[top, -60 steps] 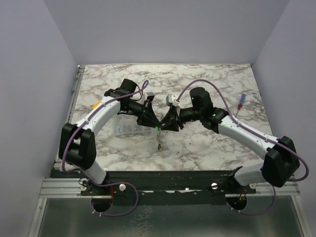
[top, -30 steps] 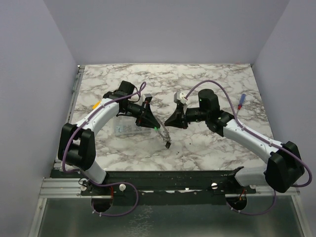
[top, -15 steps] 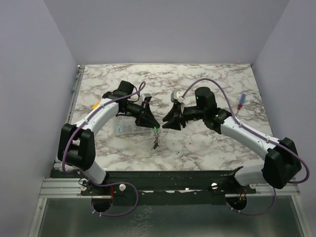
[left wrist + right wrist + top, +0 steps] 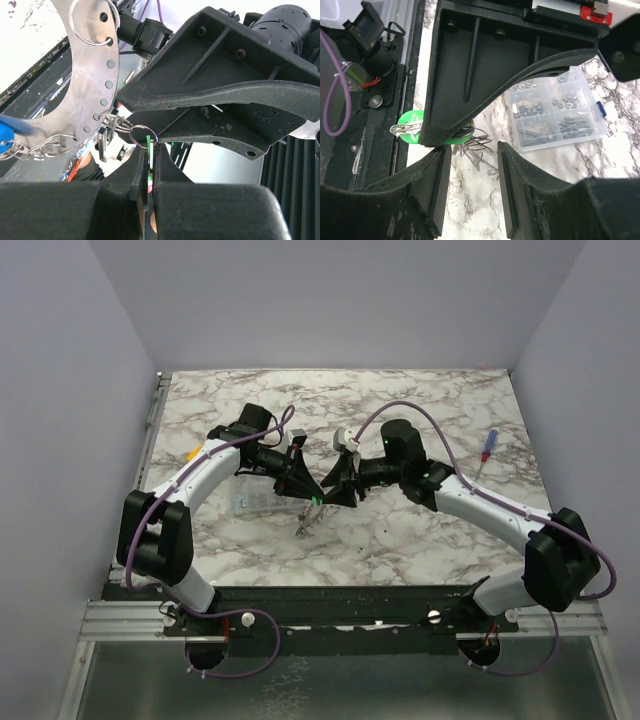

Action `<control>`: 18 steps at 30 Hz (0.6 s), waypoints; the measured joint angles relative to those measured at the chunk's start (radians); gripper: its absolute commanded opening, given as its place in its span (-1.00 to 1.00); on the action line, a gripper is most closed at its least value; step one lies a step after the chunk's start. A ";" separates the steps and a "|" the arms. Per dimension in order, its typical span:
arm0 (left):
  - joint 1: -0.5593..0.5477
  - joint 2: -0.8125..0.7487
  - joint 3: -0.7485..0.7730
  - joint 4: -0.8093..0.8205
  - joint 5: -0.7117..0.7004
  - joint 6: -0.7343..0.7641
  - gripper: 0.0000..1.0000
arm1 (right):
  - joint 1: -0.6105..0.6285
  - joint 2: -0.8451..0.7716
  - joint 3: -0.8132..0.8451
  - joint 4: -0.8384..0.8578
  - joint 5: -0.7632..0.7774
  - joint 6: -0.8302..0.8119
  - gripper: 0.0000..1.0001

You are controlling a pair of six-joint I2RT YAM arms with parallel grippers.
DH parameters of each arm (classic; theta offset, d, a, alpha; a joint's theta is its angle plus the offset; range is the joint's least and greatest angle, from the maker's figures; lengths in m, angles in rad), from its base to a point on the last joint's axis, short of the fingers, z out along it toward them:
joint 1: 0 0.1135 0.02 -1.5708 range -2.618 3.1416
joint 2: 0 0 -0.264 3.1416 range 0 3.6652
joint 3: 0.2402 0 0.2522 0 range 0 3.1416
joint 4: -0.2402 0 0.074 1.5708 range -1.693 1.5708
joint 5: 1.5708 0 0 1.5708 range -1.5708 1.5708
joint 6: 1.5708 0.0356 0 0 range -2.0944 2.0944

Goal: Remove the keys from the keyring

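My left gripper (image 4: 313, 497) is shut on the green-headed key (image 4: 317, 501), held edge-on between its pads in the left wrist view (image 4: 148, 146). The keyring (image 4: 92, 75), a flat grey plate with small holes, hangs from that key by thin split rings (image 4: 142, 135). It dangles above the table in the top view (image 4: 304, 524). A blue key (image 4: 6, 134) hangs on it too. My right gripper (image 4: 334, 490) is open and empty, its tips right beside the left gripper's tip. In the right wrist view the green key head (image 4: 410, 123) sticks out left of the left finger, above my open gripper (image 4: 474, 160).
A clear compartment box of screws (image 4: 555, 112) lies on the marble table under the left arm and also shows in the top view (image 4: 252, 496). A blue and red screwdriver (image 4: 486, 450) lies at the right of the table.
My right gripper swung away and came back left, now tip to tip with the left gripper. The hanging keyring swung right, then back to the left. The left gripper kept its hold.
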 measured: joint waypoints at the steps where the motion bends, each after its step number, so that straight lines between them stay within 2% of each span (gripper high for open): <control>1: 0.000 0.000 0.000 0.000 0.000 0.000 -1.00 | 0.000 0.001 0.000 0.008 0.008 0.003 -0.03; 5: 0.000 0.000 0.000 0.000 0.000 0.000 -1.00 | 0.000 0.008 0.000 0.035 0.040 0.026 -0.02; 12: -0.001 0.000 0.000 0.000 0.000 0.000 -1.00 | 0.000 0.027 0.001 0.060 0.056 0.061 0.13; 18: -0.002 0.000 0.000 0.000 0.000 0.000 -1.00 | 0.000 0.031 0.001 0.060 0.035 0.063 0.09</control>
